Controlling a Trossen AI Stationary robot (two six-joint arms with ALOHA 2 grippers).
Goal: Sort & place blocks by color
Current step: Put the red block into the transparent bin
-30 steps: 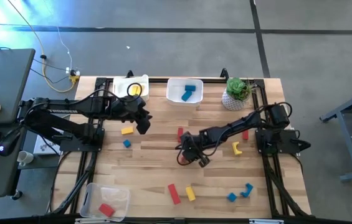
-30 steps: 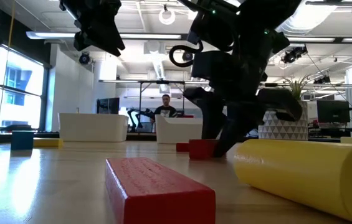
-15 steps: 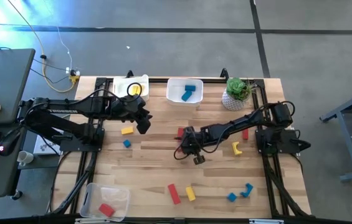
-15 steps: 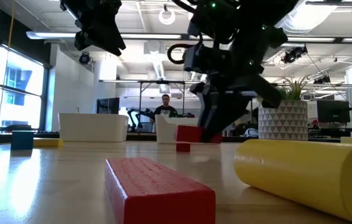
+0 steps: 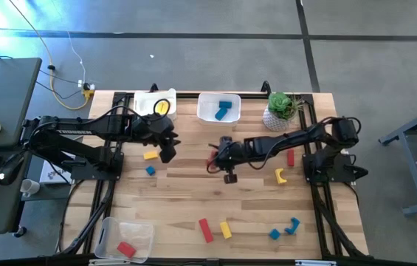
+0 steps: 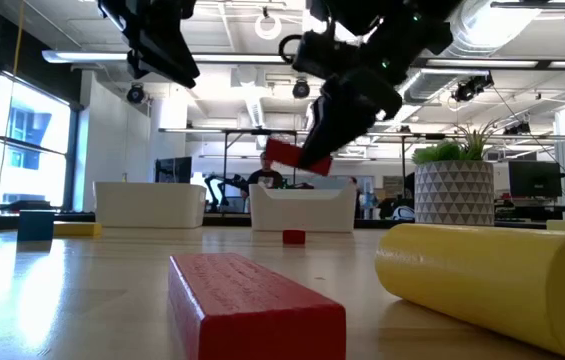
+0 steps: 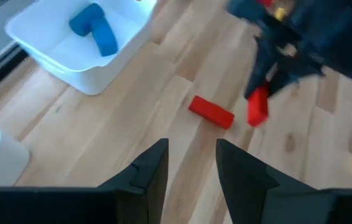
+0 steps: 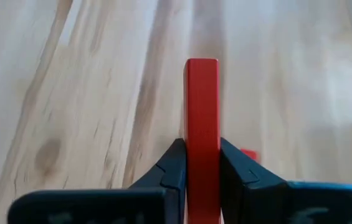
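Observation:
My right gripper hangs above the middle of the table, shut on a red bar block that is up in the air. A second red block lies flat on the wood just beneath it. My left gripper stands open and holds nothing, high over the table's left part. A yellow block and a blue cube lie below it. More red, yellow and blue blocks lie near the front edge. My right gripper pinches the red bar by its two broad faces between both fingers, at the bar's near end. The fingers slant down from the table's right side and lie along the bar. Its free end sticks out past the fingertips. The bar is tilted and clear of the table.
At the far edge stand a white bin with a yellow piece, a white bin with blue blocks and a potted plant. A clear bin with a red block sits front left. A red block and a yellow curved piece lie right.
My right gripper has taken the red bar off the table and risen with it, drawing back toward the far edge and rolling its wrist. The bar, flat on the wood a second ago, now hangs tilted and well clear. The other red block has stayed put.

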